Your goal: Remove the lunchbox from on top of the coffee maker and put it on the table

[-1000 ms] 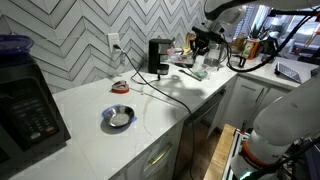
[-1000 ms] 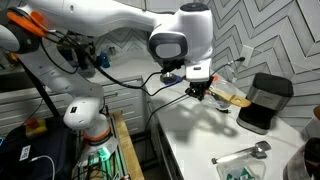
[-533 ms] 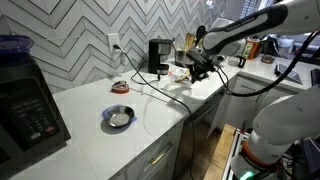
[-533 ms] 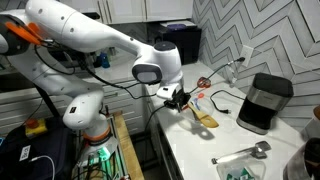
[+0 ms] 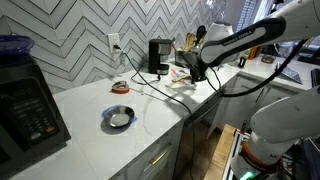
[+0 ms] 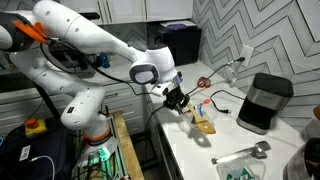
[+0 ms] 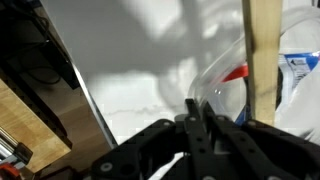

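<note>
The lunchbox point(image 6: 205, 119), a clear plastic box with a tan wooden utensil across it, is down at the surface of the white table point(image 6: 190, 145), near its front edge. My gripper point(image 6: 178, 99) is shut on the box's clear rim point(image 7: 216, 84); in the wrist view my jaws point(image 7: 197, 112) pinch it and the tan utensil point(image 7: 262, 50) runs along the right. The black coffee maker point(image 6: 262, 100) stands apart further along the table, with nothing on its top. In an exterior view my gripper point(image 5: 196, 69) holds the lunchbox point(image 5: 181, 72) in front of the coffee maker point(image 5: 158, 55).
A black microwave point(image 5: 25, 105) stands at one end of the table point(image 5: 90, 100). A metal bowl point(image 5: 118, 117) and a small red thing point(image 5: 119, 87) lie on it. A black cord point(image 5: 165, 90) trails across it. A metal utensil point(image 6: 240, 154) lies further along.
My arm came down from beside the coffee maker's top and moved toward the table's front edge, carrying the lunchbox down to the surface. The jaws stayed shut on it.
</note>
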`<act>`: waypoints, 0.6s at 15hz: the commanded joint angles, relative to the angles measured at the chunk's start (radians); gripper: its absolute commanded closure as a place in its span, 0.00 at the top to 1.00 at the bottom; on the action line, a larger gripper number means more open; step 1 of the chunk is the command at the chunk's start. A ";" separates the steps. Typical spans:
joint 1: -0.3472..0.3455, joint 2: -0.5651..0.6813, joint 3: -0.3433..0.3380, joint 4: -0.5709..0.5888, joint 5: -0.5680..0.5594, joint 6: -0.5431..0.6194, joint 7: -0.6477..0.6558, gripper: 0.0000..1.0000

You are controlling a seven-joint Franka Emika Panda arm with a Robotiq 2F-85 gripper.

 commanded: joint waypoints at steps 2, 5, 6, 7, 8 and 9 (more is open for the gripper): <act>0.011 -0.009 -0.020 0.005 -0.040 -0.003 0.032 0.07; -0.026 0.018 -0.011 0.018 -0.069 0.021 0.064 0.02; -0.026 0.048 -0.031 0.028 -0.060 0.041 0.058 0.02; -0.024 0.075 -0.053 0.039 -0.049 0.052 0.046 0.02; -0.030 0.102 -0.065 0.047 -0.050 0.065 0.043 0.02; -0.031 0.132 -0.085 0.061 -0.049 0.080 0.033 0.02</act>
